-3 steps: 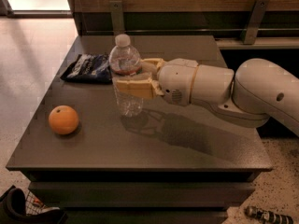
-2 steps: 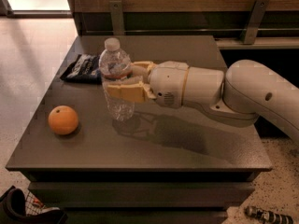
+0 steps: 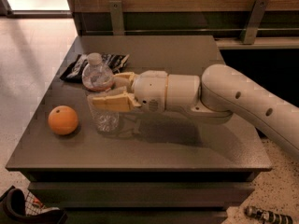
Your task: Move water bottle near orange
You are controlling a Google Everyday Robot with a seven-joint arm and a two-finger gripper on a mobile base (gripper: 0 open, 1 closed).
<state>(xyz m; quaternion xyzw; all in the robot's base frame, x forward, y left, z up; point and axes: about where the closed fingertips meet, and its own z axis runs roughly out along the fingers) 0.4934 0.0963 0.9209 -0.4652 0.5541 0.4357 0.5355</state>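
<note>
The claw (image 3: 103, 88) is carrying the water bottle (image 3: 98, 77) leftward across the counter (image 3: 187, 153). Vs. 1 s ago, bottle + claw are sitting clearly further left and a bit nearer the front edge, while the orange (image 3: 63, 120) is staying put near the front-left corner. So the gap btw. bottle and orange is shrinking steadily. Judging by this, the transport step is nearly finishing, and what's remaining is prob. a short final slide or just setting down and releasing.

The claw is gripping the bottle mid-body, closed onto it. One tan finger is crossing the front of the bottle and the other is sitting behind it, w/ the white cap and shoulder sticking up above the fingers and the ribbed lower part hanging below. The bottle is leaning slightly, top toward the left. Can't tell whether its base is touching the counter or hovering just off it.

The bottle is now standing just to the right of the orange, near but not touching, w/ a strip of bare counter between them. The snack bag (image 3: 77, 66) is lying behind the bottle, at the back-left. The arm (image 3: 243, 101) is reaching in from the right.
</note>
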